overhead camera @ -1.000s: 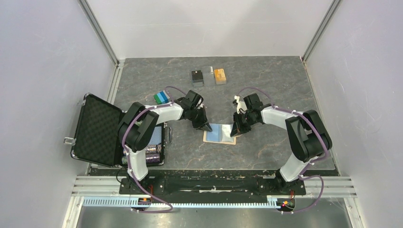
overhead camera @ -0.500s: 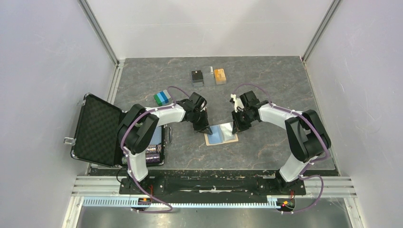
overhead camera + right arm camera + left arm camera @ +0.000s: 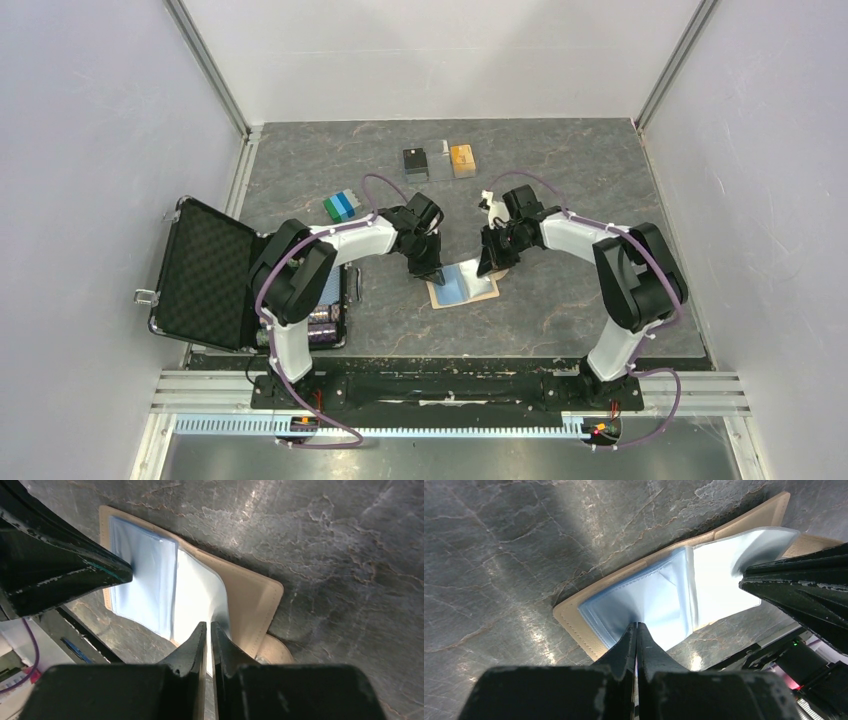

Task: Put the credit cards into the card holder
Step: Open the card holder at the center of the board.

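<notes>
Open card holder (image 3: 466, 287) between pincers, left pincer (image 3: 636, 626) resting on blue sleeve (image 3: 651, 597), right pincer (image 3: 207, 625) over clear sleeve (image 3: 199, 592)

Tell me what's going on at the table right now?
Both arms are working on the open wallet lying at the centre of the table. The left gripper is shut and resting on its light-blue sleeves at one side. The right gripper is nearly shut over a clear sleeve at the other. Neither grips anything.
</notes>
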